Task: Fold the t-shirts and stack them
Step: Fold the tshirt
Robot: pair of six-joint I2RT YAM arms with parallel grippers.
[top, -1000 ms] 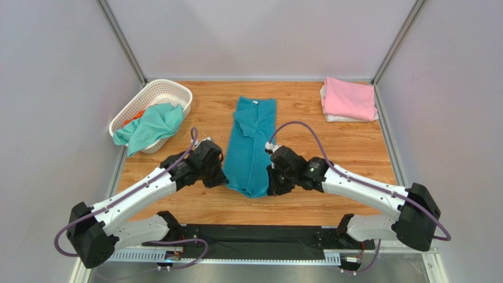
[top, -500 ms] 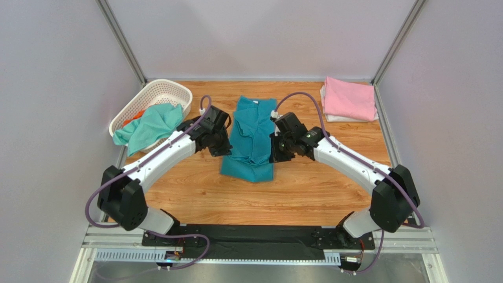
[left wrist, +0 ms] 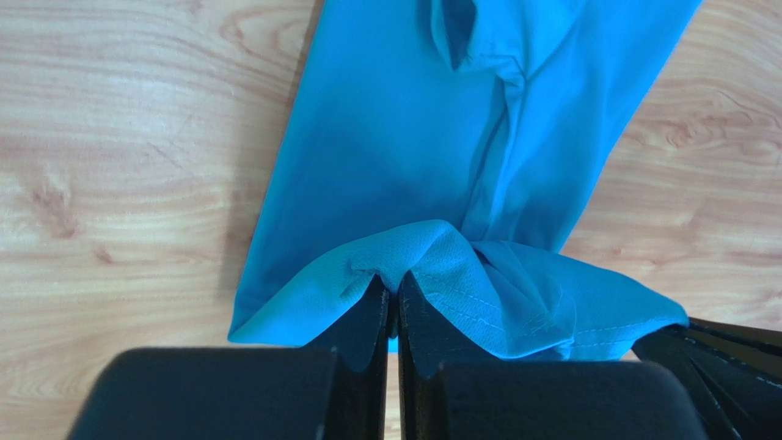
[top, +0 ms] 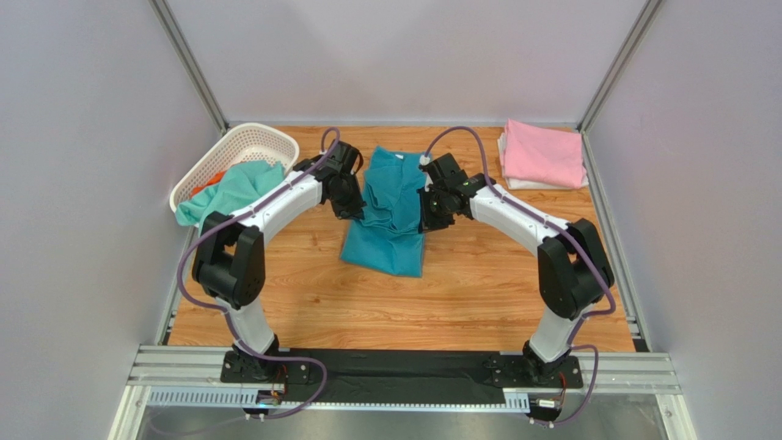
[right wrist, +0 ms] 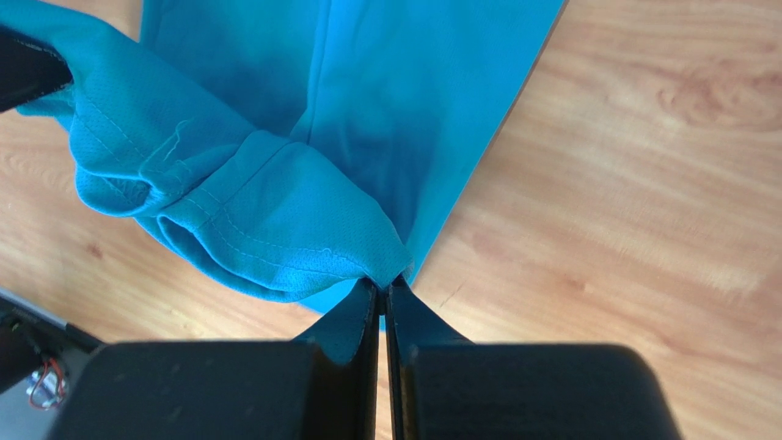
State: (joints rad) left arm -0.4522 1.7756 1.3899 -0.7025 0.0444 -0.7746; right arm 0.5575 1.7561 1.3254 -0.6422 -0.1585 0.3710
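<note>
The teal-blue t-shirt (top: 390,220) lies lengthwise in the middle of the table, its near hem lifted and doubled back over the lower layer. My left gripper (top: 348,203) is shut on the hem's left corner (left wrist: 404,266), fabric pinched between the fingertips. My right gripper (top: 429,216) is shut on the hem's right corner (right wrist: 367,252). Both hold the hem a little above the flat part of the shirt (left wrist: 385,137). A folded pink t-shirt (top: 543,152) rests on a folded white one (top: 516,182) at the back right. A mint-green t-shirt (top: 234,196) hangs over the basket rim, with an orange one (top: 209,181) inside.
The white lattice basket (top: 248,144) stands at the back left corner. Grey walls and metal posts close in the wooden table (top: 477,284) on three sides. The two arms arch over the table's left and right halves.
Both grippers have carried the teal-blue shirt's hem from the near side towards the far side, doubling the shirt over itself. The arms have stretched out.
</note>
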